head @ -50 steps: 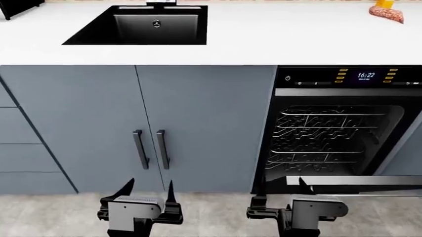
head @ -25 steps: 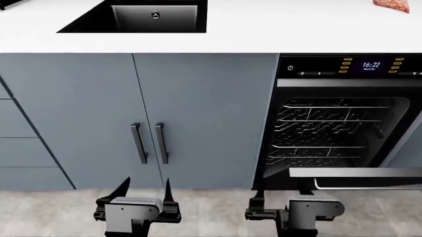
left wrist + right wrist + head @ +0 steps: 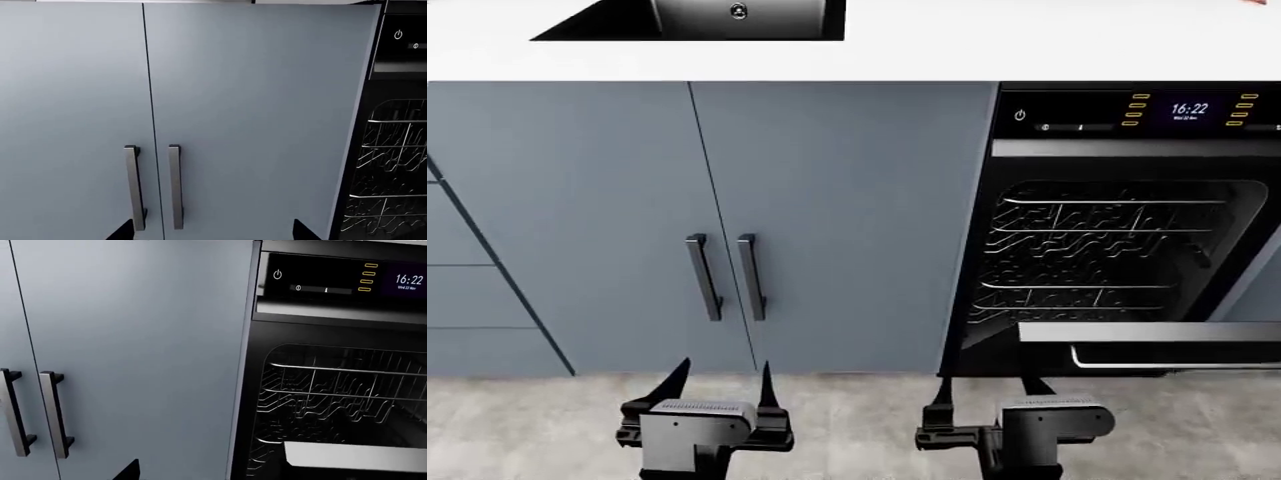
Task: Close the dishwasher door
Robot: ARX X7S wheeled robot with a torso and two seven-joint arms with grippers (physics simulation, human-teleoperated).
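The dishwasher (image 3: 1121, 230) stands open at the right, its wire racks (image 3: 1101, 255) showing. The dishwasher door (image 3: 1148, 333) hangs down and out toward me; I see mostly its silver strip, with the thin bar handle (image 3: 1174, 366) just below it. That strip also shows in the right wrist view as the door (image 3: 353, 457). My right gripper (image 3: 988, 388) is open, low in front of the door's left end, holding nothing. My left gripper (image 3: 718, 382) is open before the grey-blue cabinet doors, also empty. In the left wrist view the left gripper (image 3: 212, 232) shows only its two spread tips.
Two grey-blue cabinet doors (image 3: 827, 200) with dark vertical handles (image 3: 727, 277) fill the middle. Drawers (image 3: 454, 290) lie at the far left. A white counter (image 3: 908, 45) with a black sink (image 3: 734, 18) runs above. The control panel (image 3: 1134, 110) shows a clock. A speckled floor (image 3: 854, 420) lies below.
The counter, cabinets and dishwasher have slid upward in the head view, so the sink is now cut off at the top. Both grippers stay open at the same spots in the picture.
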